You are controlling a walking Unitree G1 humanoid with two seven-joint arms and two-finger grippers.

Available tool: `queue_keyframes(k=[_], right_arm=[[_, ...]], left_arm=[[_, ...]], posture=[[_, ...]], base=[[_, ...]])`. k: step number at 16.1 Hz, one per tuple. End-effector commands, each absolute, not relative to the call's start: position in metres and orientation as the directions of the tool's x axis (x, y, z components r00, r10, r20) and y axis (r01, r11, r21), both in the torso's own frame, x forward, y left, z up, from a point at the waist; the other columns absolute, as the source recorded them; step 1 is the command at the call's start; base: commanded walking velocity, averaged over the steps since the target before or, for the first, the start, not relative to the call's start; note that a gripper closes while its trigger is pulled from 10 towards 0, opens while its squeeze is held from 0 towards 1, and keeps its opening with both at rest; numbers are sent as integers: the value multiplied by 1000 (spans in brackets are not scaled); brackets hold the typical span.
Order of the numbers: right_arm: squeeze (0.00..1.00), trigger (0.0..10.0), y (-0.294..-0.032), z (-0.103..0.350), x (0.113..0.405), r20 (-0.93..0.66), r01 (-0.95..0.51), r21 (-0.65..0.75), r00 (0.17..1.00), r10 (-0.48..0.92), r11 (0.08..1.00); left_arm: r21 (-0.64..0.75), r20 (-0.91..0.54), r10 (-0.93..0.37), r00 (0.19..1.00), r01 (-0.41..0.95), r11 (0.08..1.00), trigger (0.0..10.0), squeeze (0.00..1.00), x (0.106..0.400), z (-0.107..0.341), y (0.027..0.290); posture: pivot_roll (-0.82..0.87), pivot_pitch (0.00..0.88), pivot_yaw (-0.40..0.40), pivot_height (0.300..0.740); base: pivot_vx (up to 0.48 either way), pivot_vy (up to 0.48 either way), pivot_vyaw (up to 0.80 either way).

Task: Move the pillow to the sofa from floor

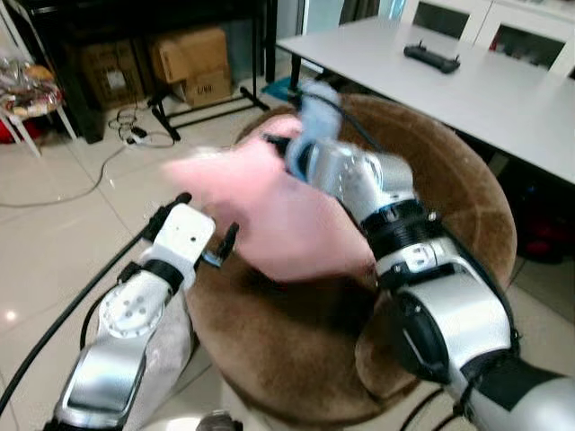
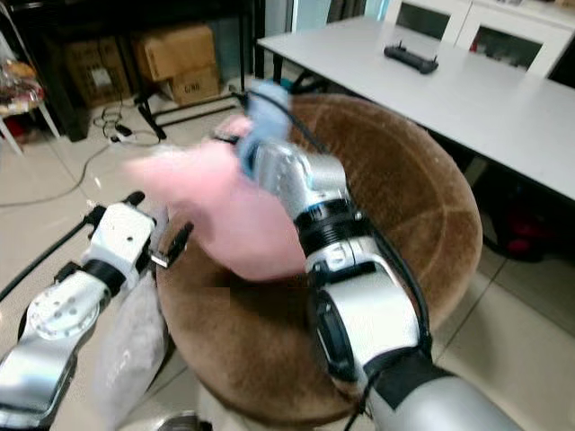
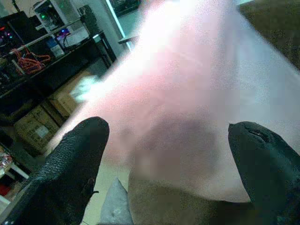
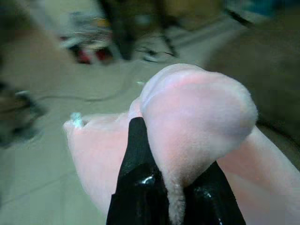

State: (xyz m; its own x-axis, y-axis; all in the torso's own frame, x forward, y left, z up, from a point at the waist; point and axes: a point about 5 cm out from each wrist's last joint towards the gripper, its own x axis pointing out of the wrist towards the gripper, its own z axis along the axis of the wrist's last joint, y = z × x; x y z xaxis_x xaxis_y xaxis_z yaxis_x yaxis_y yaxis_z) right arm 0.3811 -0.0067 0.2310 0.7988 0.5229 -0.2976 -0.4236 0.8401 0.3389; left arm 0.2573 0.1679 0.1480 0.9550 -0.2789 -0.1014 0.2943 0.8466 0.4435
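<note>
Soft pink plush pillow (image 1: 269,211) hangs over round brown furry sofa (image 1: 449,180), pinched in right gripper (image 4: 164,187); left gripper (image 3: 164,159) spread wide, empty. Thin fabric pinch could slip, dropping it floorward.

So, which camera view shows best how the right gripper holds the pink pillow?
The right wrist view: the right gripper is shut on a bunched fold of the pink pillow. Both eye views show the blurred pillow over the brown sofa; the left wrist view shows it beyond open fingers.
</note>
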Motion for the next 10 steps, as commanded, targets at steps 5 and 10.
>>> queue_keyframes(k=[5, 10], right_arm=[[0, 10000, -8, 243, 373, -77, -744, 87, 658, 749, 662], [0, 10000, -2, 200, 371, -105, -742, 32, 664, 740, 670]], left_arm=[[448, -45, -390, 920, 367, 815, 10000, 0, 256, 162, 161], [375, 129, -320, 939, 252, 892, 10000, 1000, 265, 191, 165]], posture=[[81, 0, -29, 740], [85, 0, -40, 740]], base=[[0, 0, 0], [0, 0, 0]])
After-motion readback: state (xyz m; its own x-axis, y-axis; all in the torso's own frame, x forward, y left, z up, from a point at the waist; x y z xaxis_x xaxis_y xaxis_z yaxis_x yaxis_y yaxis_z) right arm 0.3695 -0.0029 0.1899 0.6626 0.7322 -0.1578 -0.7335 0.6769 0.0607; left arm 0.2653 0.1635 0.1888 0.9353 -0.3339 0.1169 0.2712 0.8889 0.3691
